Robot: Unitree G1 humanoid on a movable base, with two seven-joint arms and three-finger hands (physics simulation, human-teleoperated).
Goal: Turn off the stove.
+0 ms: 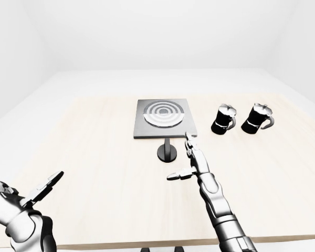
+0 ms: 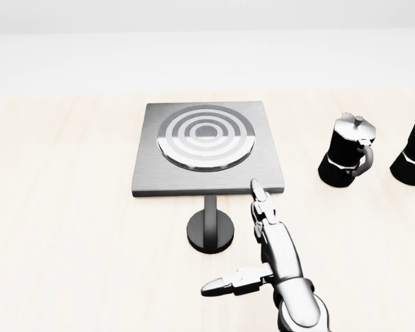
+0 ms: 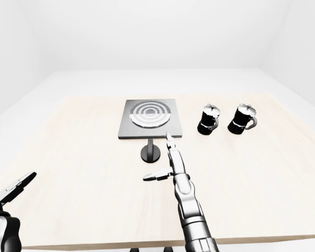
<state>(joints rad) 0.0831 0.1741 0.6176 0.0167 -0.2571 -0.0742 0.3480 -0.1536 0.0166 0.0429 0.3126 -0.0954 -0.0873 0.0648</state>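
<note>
A square grey stove plate [image 2: 207, 149] with a ringed burner [image 2: 205, 136] lies on the pale wooden table. Just below it in the head view sits its black round knob [image 2: 211, 229], with an upright handle. My right hand [image 2: 245, 242] is open to the right of the knob, fingers pointing up toward the plate's lower right corner, thumb stretched left below the knob; it does not touch the knob. My left hand [image 1: 39, 189] is open at the bottom left of the left-eye view, far from the stove.
Two black moka pots [image 2: 346, 159] [image 2: 413, 158] stand to the right of the stove in the head view. The table's near edge [image 1: 147, 244] runs along the bottom of the eye views. White walls and floor surround the table.
</note>
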